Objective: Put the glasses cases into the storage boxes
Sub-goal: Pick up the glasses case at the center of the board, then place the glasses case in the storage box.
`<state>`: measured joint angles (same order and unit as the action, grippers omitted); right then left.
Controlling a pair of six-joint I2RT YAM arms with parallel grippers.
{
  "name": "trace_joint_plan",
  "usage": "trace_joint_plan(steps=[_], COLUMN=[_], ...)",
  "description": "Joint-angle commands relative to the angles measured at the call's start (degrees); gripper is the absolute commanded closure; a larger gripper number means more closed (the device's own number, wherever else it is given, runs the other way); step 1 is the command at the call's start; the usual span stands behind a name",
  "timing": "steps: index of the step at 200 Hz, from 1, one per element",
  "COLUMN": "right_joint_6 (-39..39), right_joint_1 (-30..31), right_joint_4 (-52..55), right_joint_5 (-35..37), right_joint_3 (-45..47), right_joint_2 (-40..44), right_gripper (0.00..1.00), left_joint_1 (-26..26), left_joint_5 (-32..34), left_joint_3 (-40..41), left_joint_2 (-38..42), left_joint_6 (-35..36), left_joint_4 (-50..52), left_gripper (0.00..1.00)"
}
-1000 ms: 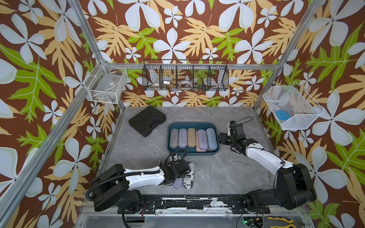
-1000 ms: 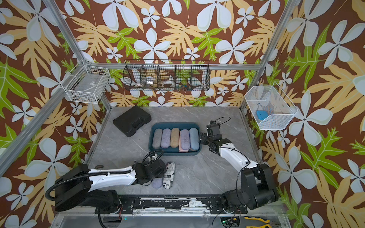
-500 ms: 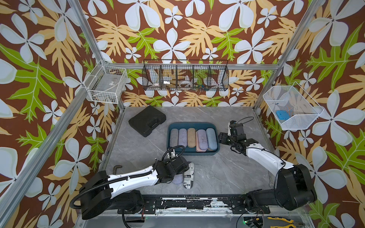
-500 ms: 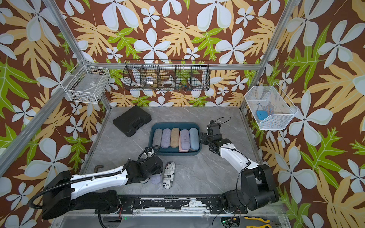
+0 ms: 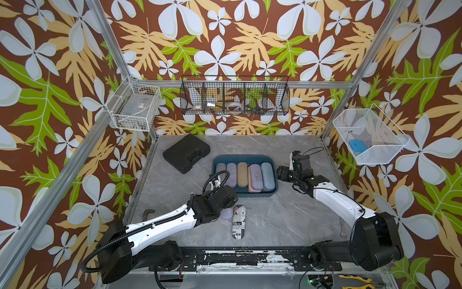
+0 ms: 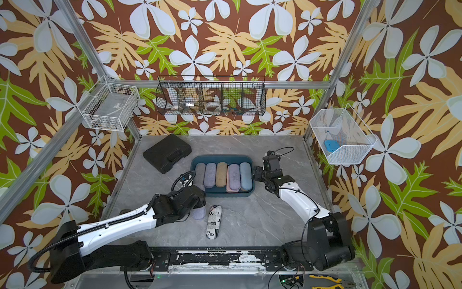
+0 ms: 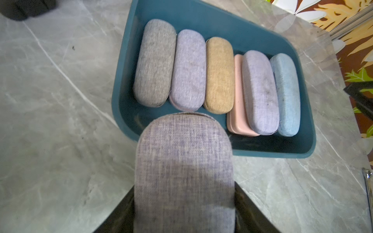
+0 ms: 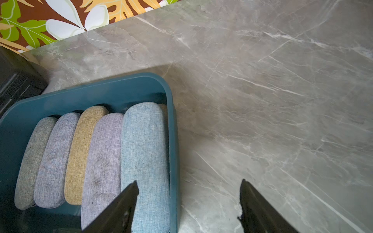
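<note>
The dark teal storage box [image 5: 243, 158] [image 6: 221, 157] sits mid-table and holds a row of glasses cases: grey, lavender, tan, a lavender one lying on a pink one, and light blue [image 5: 267, 175]. My left gripper [image 5: 225, 201] [image 7: 184, 201] is shut on another lavender fabric case [image 5: 226, 214] [image 7: 183, 161], just in front of the box, with its far end pointing at the near wall [image 7: 129, 129]. A newspaper-print case [image 5: 239, 221] [image 6: 214, 221] lies on the table beside it. My right gripper [image 5: 281, 174] [image 8: 188, 189] is open and empty, straddling the box's right wall [image 8: 173, 141].
A large black moulded case [image 5: 186, 153] lies at the back left of the table. Wire baskets [image 5: 235, 96] hang on the back and side walls. A small wrench [image 5: 342, 227] lies near the right arm's base, and a dark hook [image 5: 148, 212] near the left edge.
My left arm has stretched out higher over the table, and its gripper has moved a little toward the box with the lavender case. The right arm has not moved.
</note>
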<state>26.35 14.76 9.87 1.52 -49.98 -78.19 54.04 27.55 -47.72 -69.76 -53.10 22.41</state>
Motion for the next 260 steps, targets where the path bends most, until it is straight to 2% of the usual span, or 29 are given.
trace_joint_plan(steps=[1, 58, 137, 189, 260], right_joint_6=[0.15, -0.17, -0.68, -0.77, -0.65], right_joint_1=[0.09, 0.09, 0.09, 0.09, 0.09], right_joint_4=[0.07, 0.83, 1.91, 2.48, 2.96], right_joint_5=[0.29, 1.16, 3.39, 4.06, 4.13], right_joint_3=[0.18, 0.23, 0.48, 0.32, 0.35], right_joint_2=[0.65, 1.29, 3.02, 3.66, 4.01], right_gripper=[0.21, 0.21, 0.21, 0.21, 0.21], left_joint_1=[-1.95, -8.07, -10.68, -11.5, -12.11], left_joint_5=[-0.31, -5.05, -9.18, -10.49, -11.38], left_joint_3=[-2.69, -13.38, -28.68, -32.38, -33.57], left_joint_2=[-2.14, -15.28, -33.89, -40.77, -44.74], left_joint_6=[5.27, 12.88, 16.12, 15.05, 13.96], left_joint_4=[-5.08, -11.56, -11.77, -12.34, -13.46], left_gripper=[0.36, 0.35, 0.35, 0.35, 0.34])
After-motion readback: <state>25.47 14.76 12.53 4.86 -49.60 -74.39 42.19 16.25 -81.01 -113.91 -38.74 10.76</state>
